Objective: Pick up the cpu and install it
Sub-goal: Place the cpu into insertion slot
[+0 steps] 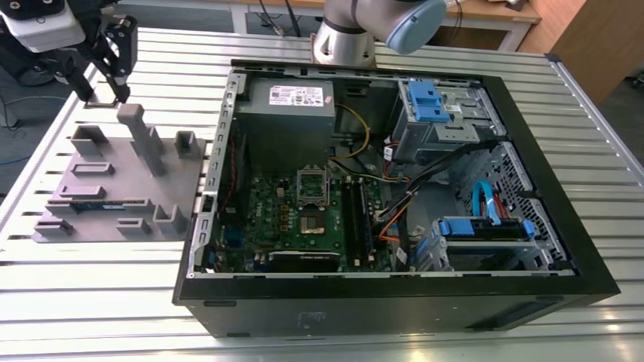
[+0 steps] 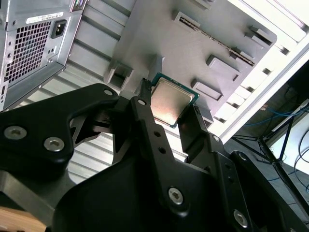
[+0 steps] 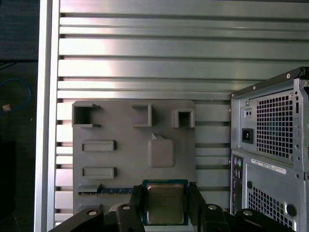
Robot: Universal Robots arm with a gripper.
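Hovered pointing down over edge of grey fixture plate at exterior view's left, beside open PC case. Gripped cpu by opposite edges in closed pincer.

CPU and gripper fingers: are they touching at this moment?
Touching. In the second wrist view the fingers of the gripper press against opposite edges of the cpu, with no gap on either side; the first wrist view agrees.

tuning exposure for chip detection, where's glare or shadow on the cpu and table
first wrist view: glare bands across the table, cpu evenly lit; second wrist view: table washed out white, warm sheen on the cpu; exterior view: computer case interior dark beside the bright table
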